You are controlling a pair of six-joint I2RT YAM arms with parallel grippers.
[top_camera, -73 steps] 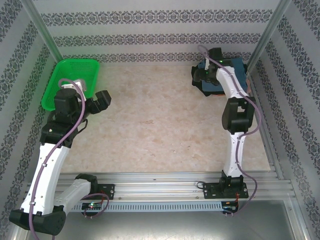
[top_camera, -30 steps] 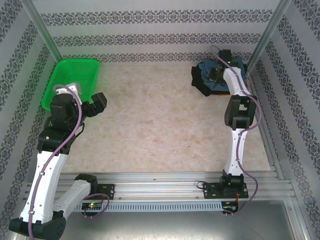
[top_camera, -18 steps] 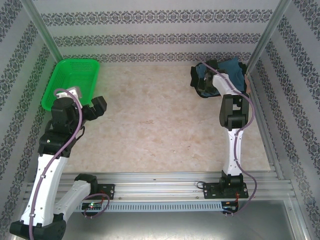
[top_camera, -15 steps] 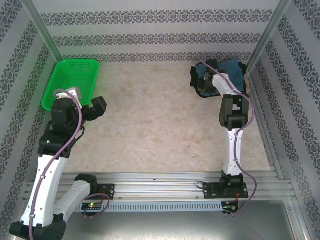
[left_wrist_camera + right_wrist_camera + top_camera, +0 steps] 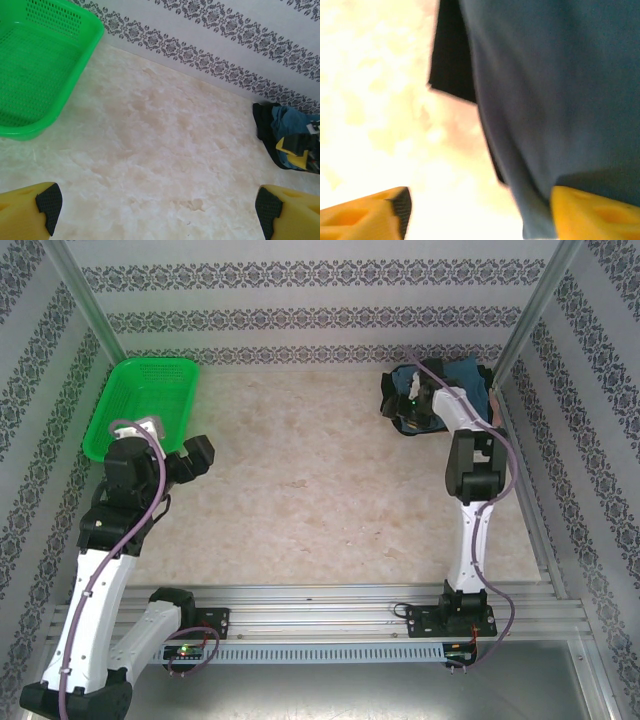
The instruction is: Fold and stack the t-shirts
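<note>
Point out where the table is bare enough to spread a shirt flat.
The middle of the table is bare, between the green basket far left and the t-shirts far right. The far right corner is crowded: the shirt pile, with the right gripper over it.

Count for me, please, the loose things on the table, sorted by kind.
T-shirts: 3, one slate-blue t-shirt, one black t-shirt and one salmon-pink t-shirt, piled together at the far right corner.
Baskets: 1, the green basket at the far left.
Total: 4.
</note>
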